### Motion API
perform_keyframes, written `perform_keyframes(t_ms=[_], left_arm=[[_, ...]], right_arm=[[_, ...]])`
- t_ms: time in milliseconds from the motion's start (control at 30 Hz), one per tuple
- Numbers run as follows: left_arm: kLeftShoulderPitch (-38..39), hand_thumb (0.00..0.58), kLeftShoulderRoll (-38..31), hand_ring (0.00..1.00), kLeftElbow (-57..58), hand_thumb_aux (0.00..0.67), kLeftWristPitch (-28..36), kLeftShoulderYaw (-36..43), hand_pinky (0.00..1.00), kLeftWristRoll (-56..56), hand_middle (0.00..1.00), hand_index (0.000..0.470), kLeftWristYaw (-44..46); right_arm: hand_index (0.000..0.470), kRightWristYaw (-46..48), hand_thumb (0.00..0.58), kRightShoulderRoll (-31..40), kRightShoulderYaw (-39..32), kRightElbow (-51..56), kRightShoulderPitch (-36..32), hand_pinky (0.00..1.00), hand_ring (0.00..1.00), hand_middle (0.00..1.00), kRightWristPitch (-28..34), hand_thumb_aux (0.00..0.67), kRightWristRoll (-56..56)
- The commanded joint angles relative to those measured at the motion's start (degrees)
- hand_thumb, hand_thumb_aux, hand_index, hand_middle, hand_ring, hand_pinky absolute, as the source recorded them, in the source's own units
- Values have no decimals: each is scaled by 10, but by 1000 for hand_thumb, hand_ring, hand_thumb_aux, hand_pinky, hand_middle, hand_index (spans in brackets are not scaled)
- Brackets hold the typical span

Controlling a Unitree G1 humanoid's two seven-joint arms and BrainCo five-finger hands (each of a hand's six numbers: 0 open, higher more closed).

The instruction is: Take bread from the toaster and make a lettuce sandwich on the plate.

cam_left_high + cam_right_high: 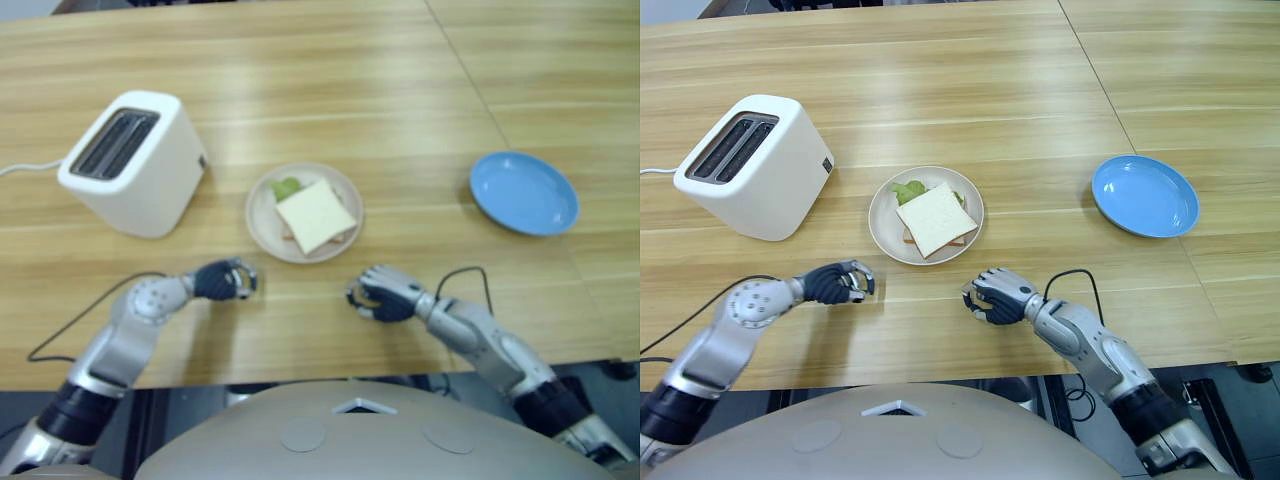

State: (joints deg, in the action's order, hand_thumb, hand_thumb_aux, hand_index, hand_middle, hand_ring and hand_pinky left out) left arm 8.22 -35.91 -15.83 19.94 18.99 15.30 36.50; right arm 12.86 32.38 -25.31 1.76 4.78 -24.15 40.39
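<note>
Though largely buried under bread slice (936, 219), peeks out as lettuce (906, 191) at eleven o'clock on plate (880, 232). Toaster (770, 190) at ten, slots too dark to read. Left hand (835, 282) at seven, right hand (995, 297) at five — curled, gripping nothing.

Lab or office test room, by the look: wide wood-laminate desks (940, 60) butted together, toaster (752, 165) set on one, black cable (1072, 271) lying loose.

I see a blue plate (1144, 195) off to my right on the wooden table (940, 90), lying across the seam (1085, 70) where two tabletops meet.
</note>
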Motion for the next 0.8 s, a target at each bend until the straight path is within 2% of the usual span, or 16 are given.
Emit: perform_keyframes(t_ms=[33,267,300,333,367,400,433,467,500,533,567,600,733,800], left_arm=[[-50,580,33,1000,88,670,12,23,1000,38,1000,460,-36],[-205,580,113,1000,299,662,-16,25,1000,80,1000,455,-136],[-224,575,122,1000,323,610,-24,22,1000,83,1000,419,-151],[-240,575,131,1000,343,610,-32,18,1000,83,1000,419,-163],[-252,535,137,1000,358,483,-40,15,1000,85,1000,332,-176],[-261,508,140,1000,366,434,-47,14,1000,87,1000,298,-187],[-266,508,144,1000,370,434,-53,12,1000,87,1000,298,-195],[-268,413,147,1000,370,310,-57,8,1000,84,1000,213,-202],[-268,0,149,682,366,0,-60,4,682,82,682,0,-206],[-264,0,149,180,354,0,-63,-4,180,79,180,0,-215],[-261,0,149,180,345,0,-64,-10,180,77,180,0,-222],[-257,0,148,0,334,0,-67,-19,0,73,0,0,-228],[-231,0,142,0,268,0,-80,-73,0,53,0,0,-262],[-222,0,160,0,225,0,-119,-119,0,22,0,0,-298]], right_arm=[[460,-12,580,-7,-26,84,-46,1000,1000,1000,11,670,49],[460,-87,580,-62,-57,246,-188,1000,1000,1000,8,670,81],[460,-108,580,-72,-61,276,-213,1000,1000,1000,8,670,87],[460,-133,580,-81,-64,304,-238,1000,1000,1000,9,670,95],[460,-161,580,-90,-67,330,-261,1000,1000,1000,7,670,102],[460,-191,580,-97,-69,354,-282,1000,1000,1000,4,670,107],[460,-220,580,-102,-74,376,-300,1000,1000,1000,5,670,117],[256,-248,466,-104,-81,394,-315,275,275,275,7,373,129],[14,-270,36,-104,-85,407,-324,0,0,0,7,21,138],[0,-291,0,-99,-83,404,-326,0,0,0,6,0,141],[0,-305,0,-94,-82,400,-326,0,0,0,4,0,142],[0,-317,0,-86,-79,388,-321,0,0,0,1,0,140],[0,-342,0,-34,-46,280,-269,0,0,0,-6,0,123],[0,-338,0,-8,4,190,-216,0,0,0,-15,0,73]])
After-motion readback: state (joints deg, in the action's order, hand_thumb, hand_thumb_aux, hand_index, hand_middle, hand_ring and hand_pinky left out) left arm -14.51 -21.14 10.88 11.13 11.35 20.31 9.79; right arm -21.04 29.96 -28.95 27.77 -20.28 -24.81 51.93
